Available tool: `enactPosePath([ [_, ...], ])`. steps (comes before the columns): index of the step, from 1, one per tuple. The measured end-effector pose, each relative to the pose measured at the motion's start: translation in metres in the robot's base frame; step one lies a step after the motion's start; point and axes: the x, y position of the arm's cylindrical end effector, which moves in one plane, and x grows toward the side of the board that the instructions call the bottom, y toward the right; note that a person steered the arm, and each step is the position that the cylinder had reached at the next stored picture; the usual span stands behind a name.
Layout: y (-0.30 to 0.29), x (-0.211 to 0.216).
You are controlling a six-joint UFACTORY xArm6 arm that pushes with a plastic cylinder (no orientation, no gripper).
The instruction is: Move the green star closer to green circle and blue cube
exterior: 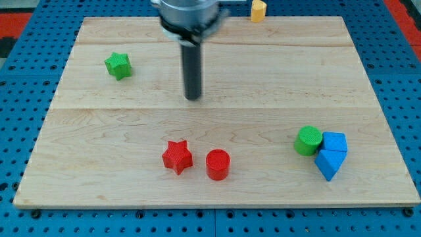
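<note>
The green star (pixel 118 65) lies near the view's upper left on the wooden board (pixel 263 85). The green circle (pixel 308 141) sits at the view's lower right, touching the blue cube (pixel 335 142) on its right. My tip (pixel 193 97) is on the board to the right of the green star, well apart from it, and far up and left of the green circle and blue cube.
A blue triangular block (pixel 329 164) lies just below the blue cube. A red star (pixel 177 157) and a red cylinder (pixel 218 164) sit near the view's bottom centre. A yellow block (pixel 258 10) sits at the board's top edge.
</note>
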Motion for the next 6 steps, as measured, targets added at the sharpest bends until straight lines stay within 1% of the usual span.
enactPosePath([
  [1,-0.086,-0.069],
  [2,-0.167,-0.085],
  [3,-0.164,-0.051],
  [4,-0.224,-0.019],
  [5,-0.14,0.021],
  [6,-0.016,0.027],
])
